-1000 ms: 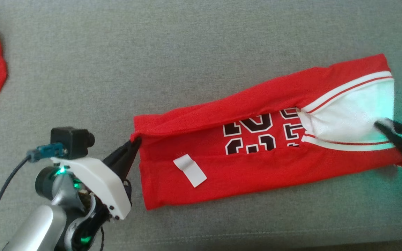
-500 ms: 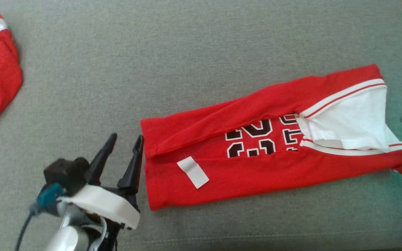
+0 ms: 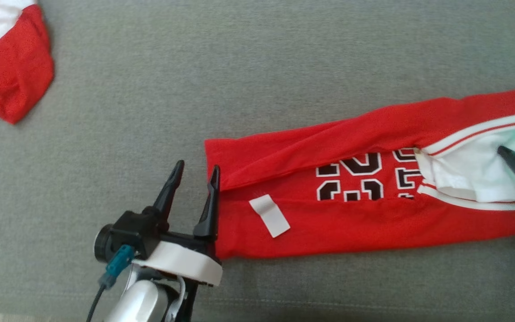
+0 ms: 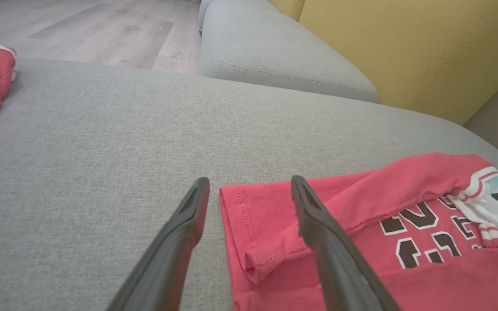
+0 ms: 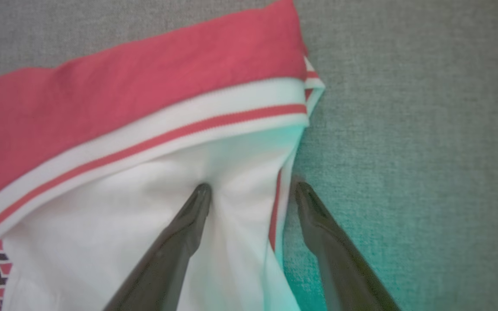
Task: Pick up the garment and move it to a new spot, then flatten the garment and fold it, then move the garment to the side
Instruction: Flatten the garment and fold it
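Mid-fold, likely: red numbered cloth jersey (image 3: 365,219) lies narrowed on grey fabric cushion (image 3: 257,67).
Left gripper (image 3: 197,166) and right gripper (image 5: 252,186) gape empty; regrasping its ends probably comes next.

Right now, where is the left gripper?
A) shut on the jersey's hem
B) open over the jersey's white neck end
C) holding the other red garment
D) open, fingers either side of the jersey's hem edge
D: the left gripper is open, with one finger over the grey cushion and the other over the red jersey, so the hem edge lies between them.
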Controlling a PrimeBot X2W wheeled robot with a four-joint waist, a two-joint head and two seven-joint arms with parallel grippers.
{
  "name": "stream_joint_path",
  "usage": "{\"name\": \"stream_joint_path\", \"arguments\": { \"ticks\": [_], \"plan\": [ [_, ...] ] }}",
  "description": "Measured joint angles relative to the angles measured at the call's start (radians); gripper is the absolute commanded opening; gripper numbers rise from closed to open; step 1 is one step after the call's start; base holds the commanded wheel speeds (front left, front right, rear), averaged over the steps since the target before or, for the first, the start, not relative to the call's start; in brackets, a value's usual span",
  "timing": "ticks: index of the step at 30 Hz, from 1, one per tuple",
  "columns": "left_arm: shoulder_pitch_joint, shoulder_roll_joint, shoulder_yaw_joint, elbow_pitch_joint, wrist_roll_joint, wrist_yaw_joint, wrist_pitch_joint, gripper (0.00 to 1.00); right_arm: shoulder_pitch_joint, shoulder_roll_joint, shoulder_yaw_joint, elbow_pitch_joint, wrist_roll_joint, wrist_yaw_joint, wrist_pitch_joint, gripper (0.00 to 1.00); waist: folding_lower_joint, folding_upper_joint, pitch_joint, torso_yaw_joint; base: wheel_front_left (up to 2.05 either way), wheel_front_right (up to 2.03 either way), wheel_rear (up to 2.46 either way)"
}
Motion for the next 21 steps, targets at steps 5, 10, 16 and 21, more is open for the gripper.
{"name": "stream_joint_path", "arguments": {
  "ticks": [5,10,16,21],
  "plan": [
    [0.000,-0.028,0.020,0.002,0.021,-0.021,-0.001,1.00,-0.010,0.012,-0.024,0.010,0.008,0.000,0.035,0.56,0.0000,0.0000,0.000,0.023,0.00,0.00,0.00],
    [0.009,-0.056,0.066,-0.004,0.045,-0.043,-0.001,1.00,-0.004,0.035,-0.036,-0.002,0.086,0.000,0.050,0.00,0.0000,0.0000,-0.022,0.025,0.00,0.00,0.00],
    [0.062,-0.079,0.123,-0.003,0.063,-0.082,-0.001,1.00,0.016,0.007,-0.096,-0.010,0.104,0.000,0.044,0.00,0.0001,0.0000,-0.050,0.004,0.00,0.00,0.00],
    [0.070,-0.090,0.140,0.005,0.079,-0.115,-0.001,1.00,0.012,-0.063,-0.208,0.000,0.036,0.000,0.026,0.00,0.0001,0.0000,-0.074,-0.007,0.00,0.00,0.00]
  ]
}}
